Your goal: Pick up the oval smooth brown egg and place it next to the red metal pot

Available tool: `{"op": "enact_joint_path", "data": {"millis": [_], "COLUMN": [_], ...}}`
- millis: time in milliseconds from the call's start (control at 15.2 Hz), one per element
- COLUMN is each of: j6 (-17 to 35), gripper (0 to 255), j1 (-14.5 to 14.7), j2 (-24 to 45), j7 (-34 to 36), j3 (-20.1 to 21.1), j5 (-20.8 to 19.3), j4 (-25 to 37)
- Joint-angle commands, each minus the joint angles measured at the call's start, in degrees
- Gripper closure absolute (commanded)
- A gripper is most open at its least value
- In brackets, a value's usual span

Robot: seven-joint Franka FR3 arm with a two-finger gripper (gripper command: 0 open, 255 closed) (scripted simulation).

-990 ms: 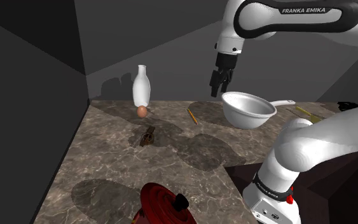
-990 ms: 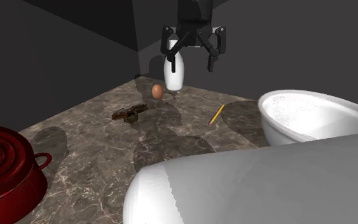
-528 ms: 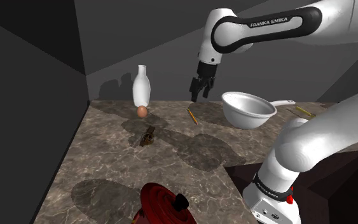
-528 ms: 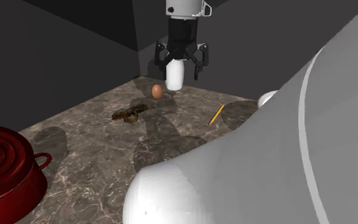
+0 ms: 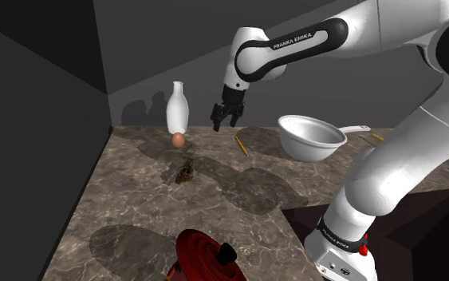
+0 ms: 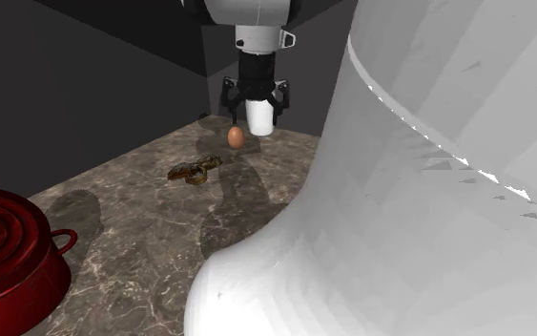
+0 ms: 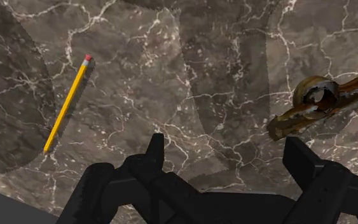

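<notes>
- Likely a home kitchen, though the scene is bare and dim.
- A dark marbled stone countertop (image 5: pixel 135 203) sits in a corner of plain grey walls (image 5: pixel 159 48).
- Kitchen things stand on it: a red lidded pot (image 5: pixel 206 257), a white saucepan (image 5: pixel 312 137), a white bottle (image 5: pixel 178 108) and a brown egg (image 5: pixel 179 139).

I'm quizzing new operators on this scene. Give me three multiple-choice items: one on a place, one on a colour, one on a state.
1. Where is the egg? A in the pan; B on the counter by the bottle; C on the floor.
2. The pot is: A red; B blue; C green.
3. The tool is: A shut on a pencil; B shut on the egg; C open, empty.
Key: 1 B, it lies at the bottle's base; 2 A, its body shows red; 3 C, fingers apart, holding nothing.
</notes>
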Motion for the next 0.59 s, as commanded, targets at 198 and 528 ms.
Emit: {"op": "enact_joint_path", "data": {"millis": [198, 528], "j6": [8.10, 13.65], "gripper": [0, 0], "j1": [0.23, 0.59], "j2": [10.41, 20.59], "j7": [2.14, 4.46], "j3": [0.95, 1.49], "j5": [0.11, -0.53], "j4": [5.23, 12.66]}}
